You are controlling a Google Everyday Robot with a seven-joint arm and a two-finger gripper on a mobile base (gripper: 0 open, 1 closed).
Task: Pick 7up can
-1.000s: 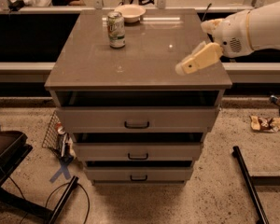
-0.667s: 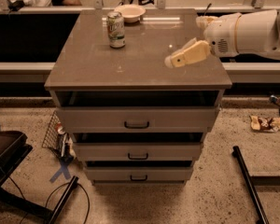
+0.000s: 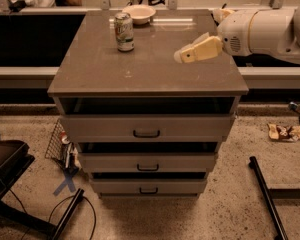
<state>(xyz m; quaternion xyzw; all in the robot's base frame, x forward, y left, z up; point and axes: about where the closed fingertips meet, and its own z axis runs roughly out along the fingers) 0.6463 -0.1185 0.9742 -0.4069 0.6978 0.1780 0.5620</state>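
The 7up can [image 3: 124,32] stands upright on the far left part of the grey cabinet top [image 3: 140,69]; it has a pale green and white label and a silver rim. My gripper [image 3: 182,56] reaches in from the right on a white arm [image 3: 262,31]. It hovers over the right half of the top, well to the right of the can and not touching it. Its cream fingers point left toward the can.
A shallow cream bowl [image 3: 140,13] sits at the far edge just behind the can. The cabinet has three drawers [image 3: 146,133] below. A wire basket [image 3: 60,146] and cables lie on the floor at left, a black bar [image 3: 267,194] at right.
The gripper has moved left over the cabinet top, closer to the can. The can and bowl have not moved.
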